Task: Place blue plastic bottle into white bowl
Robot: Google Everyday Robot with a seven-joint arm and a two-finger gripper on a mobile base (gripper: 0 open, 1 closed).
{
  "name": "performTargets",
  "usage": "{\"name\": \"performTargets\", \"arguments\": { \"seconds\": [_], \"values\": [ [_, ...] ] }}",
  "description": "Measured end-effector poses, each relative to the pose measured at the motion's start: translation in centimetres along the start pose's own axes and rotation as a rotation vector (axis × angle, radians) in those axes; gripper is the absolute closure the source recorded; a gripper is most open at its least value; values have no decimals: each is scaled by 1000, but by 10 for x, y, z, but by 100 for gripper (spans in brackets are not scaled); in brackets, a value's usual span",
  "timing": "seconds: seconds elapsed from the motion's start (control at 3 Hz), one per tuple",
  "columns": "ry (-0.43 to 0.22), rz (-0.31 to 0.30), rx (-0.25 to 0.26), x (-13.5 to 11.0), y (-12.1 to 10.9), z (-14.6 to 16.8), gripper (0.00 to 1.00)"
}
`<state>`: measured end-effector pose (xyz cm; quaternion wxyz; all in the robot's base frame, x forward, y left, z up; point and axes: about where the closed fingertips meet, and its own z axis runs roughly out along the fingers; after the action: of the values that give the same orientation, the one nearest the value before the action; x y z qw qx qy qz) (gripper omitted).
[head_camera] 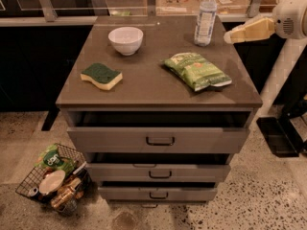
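Observation:
The blue plastic bottle, clear with a white cap and pale label, stands upright at the back right of the brown cabinet top. The white bowl sits at the back left, empty. My gripper comes in from the right edge, its yellowish fingers pointing left toward the bottle, a short gap to the bottle's right and a little above the cabinet top. It holds nothing.
A green snack bag lies on the right of the top, in front of the bottle. A green and yellow sponge lies at the left. Three drawers stand slightly open below. A wire basket with items sits on the floor at left.

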<state>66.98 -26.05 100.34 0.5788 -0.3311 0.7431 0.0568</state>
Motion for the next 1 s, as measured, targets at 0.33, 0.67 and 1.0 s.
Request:
{"name": "performTargets", "arguments": {
  "seconds": [0.33, 0.67, 1.0],
  "values": [
    [-110, 97, 53, 7, -29, 34, 0],
    [-230, 230, 61, 19, -73, 93, 0],
    [-270, 295, 30, 23, -91, 134, 0]
  ]
}}
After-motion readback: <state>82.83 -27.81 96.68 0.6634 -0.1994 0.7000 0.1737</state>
